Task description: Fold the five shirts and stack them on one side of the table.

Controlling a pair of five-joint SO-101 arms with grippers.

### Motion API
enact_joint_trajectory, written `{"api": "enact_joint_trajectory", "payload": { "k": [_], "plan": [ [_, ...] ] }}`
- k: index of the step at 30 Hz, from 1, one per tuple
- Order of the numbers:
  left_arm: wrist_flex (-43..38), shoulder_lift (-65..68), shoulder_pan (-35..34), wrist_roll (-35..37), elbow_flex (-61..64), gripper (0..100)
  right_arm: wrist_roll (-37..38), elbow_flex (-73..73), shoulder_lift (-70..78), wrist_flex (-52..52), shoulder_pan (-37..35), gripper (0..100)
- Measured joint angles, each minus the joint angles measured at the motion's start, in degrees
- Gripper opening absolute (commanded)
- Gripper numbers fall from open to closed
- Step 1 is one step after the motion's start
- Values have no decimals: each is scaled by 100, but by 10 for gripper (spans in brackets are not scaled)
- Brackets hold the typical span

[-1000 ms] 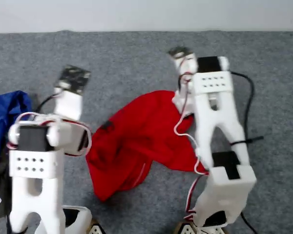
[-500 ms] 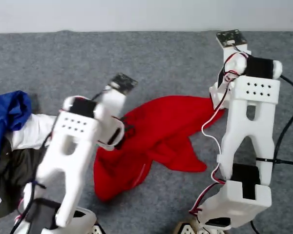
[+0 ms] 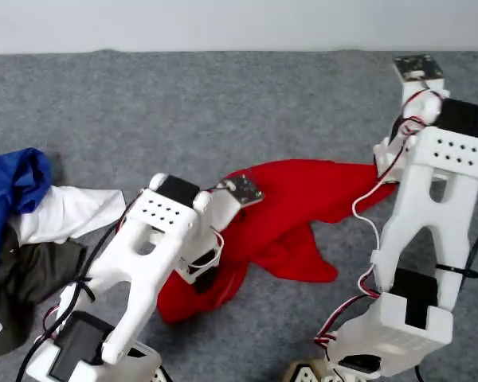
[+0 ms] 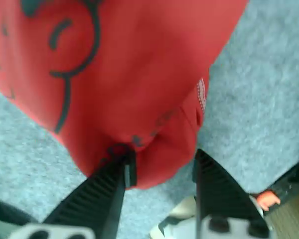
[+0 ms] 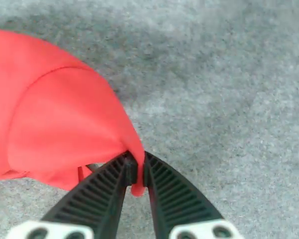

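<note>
Red shirt [image 3: 287, 207] lies crumpled mid-table, not yet folded; nothing is stacked.
Your right gripper [image 5: 138, 164] pinches its right-hand corner; your left gripper [image 4: 162, 162] is part open over its near hem. A heap of other shirts [image 3: 64, 215] sits at the left edge; bare grey table [image 3: 223, 103] lies open beyond the red one.
</note>
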Motion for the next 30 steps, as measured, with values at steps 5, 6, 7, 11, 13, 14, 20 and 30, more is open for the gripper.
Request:
{"api": "enact_joint_trajectory", "payload": {
  "k": [5,6,7,11,13,14,20,30],
  "plan": [
    [-185,211,0,-132,413,196,35,0,0,0,35,10],
    [-273,299,0,-167,536,196,35,0,0,0,35,10],
    [-369,404,0,-211,633,196,35,0,0,0,35,10],
    [-651,923,0,-299,703,180,35,0,0,0,35,10],
    [-774,1160,0,-299,686,125,35,0,0,0,35,10],
    [-818,1248,0,-308,633,85,35,0,0,0,35,10],
    [-589,1213,0,-308,-79,6,35,-281,0,0,132,10],
    [334,-738,-853,-343,-1767,6,35,-1248,0,0,334,10]
  ]
}}
